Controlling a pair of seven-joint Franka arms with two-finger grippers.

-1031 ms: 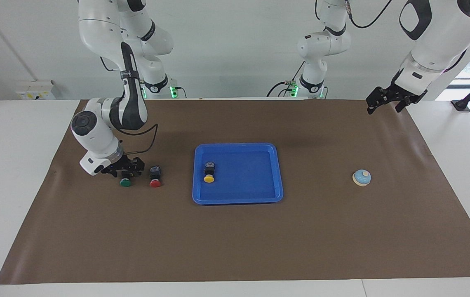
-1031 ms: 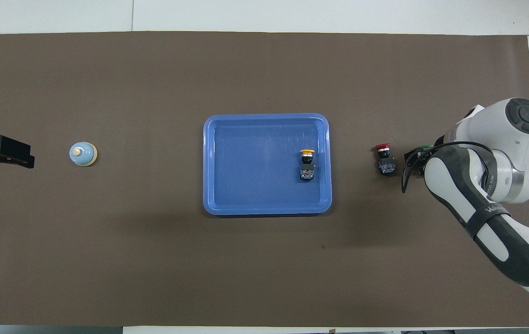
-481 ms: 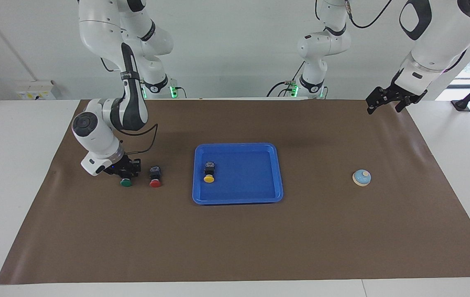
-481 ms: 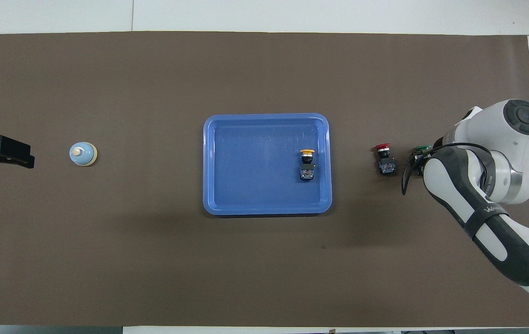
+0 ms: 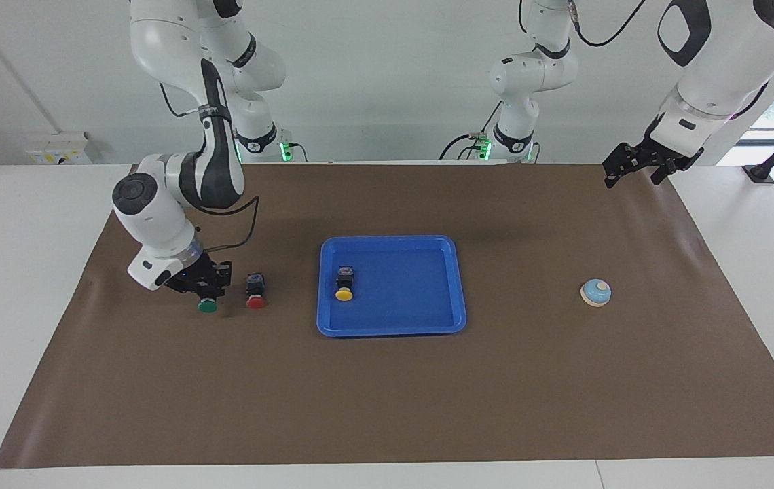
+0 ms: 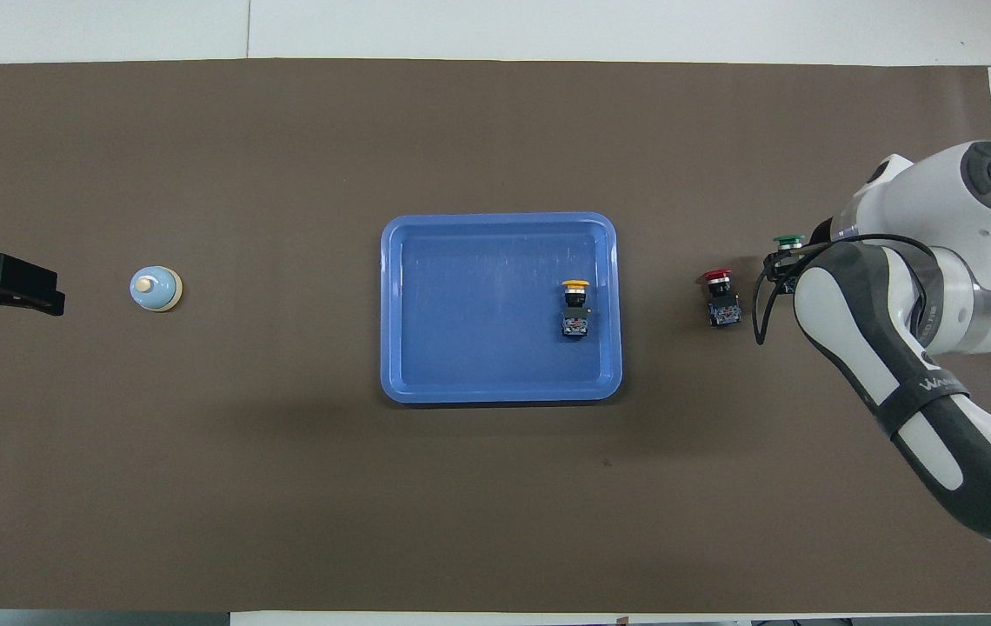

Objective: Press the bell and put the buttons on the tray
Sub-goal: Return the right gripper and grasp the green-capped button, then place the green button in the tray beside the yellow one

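Covering most of the white table is a big brown mat, and everything small is set on it. A flat bright-blue plastic tray with rounded corners and a raised rim is found in the middle of the mat. A push button with a black blocky body and a round yellow cap is laid on its side in the tray, at the end toward the right arm.

The right gripper is seen low over the mat toward the right arm's end of the table. It is clamped on the black body of a push button with a round green cap, which is lifted a little off the mat. A push button with a round red cap is left lying on the mat between the green one and the tray.

The left gripper is held up in the air over the middle of the mat's edge at the left arm's end, its fingers spread apart and nothing in them; that arm waits. A small round light-blue domed bell with a cream knob is sat on the mat, well apart from the tray, toward the left arm's end.
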